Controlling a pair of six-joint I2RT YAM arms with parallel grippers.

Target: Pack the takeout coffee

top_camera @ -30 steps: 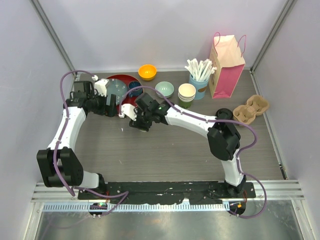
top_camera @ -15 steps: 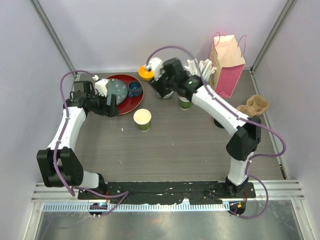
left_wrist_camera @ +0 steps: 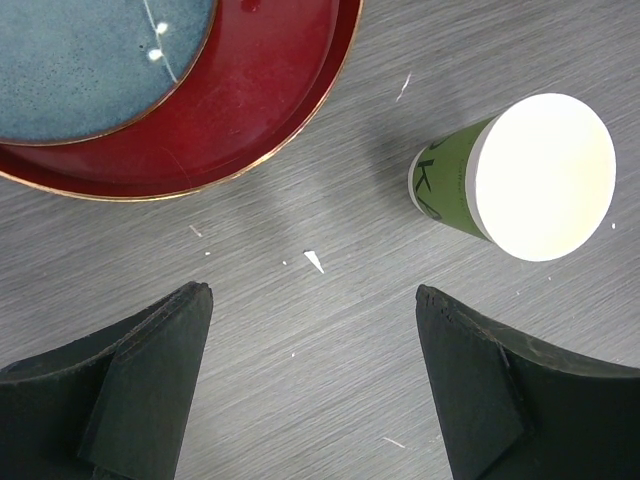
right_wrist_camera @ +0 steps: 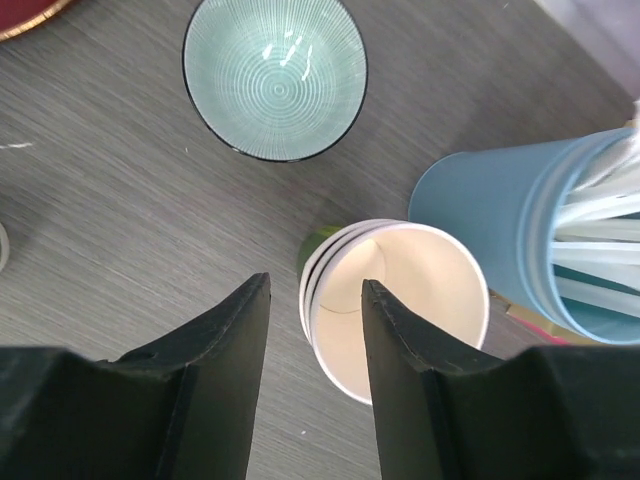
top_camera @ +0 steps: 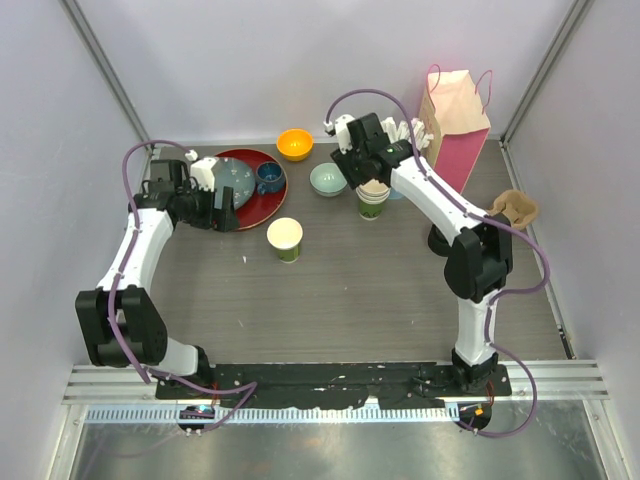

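Nearest you, one green paper cup [top_camera: 285,238] stands upright on the worktop [top_camera: 350,290], its cream inside empty. Your left pincer [left_wrist_camera: 312,300] hangs near it, fingers wide apart on nothing. Beyond, the red tray [left_wrist_camera: 270,90] carries a blue plate [left_wrist_camera: 90,60] and a dark mug [top_camera: 268,176]. Your right pincer [right_wrist_camera: 316,283] sits over a stack of nested cups [right_wrist_camera: 420,290] — fingers apart, the stack's rim in the gap, not pinched. Alongside are an empty teal bowl [right_wrist_camera: 274,78] and a light-blue cup [right_wrist_camera: 500,230] full of white sticks [right_wrist_camera: 600,230] — then an orange bowl [top_camera: 294,144] and the pink bag [top_camera: 455,130].
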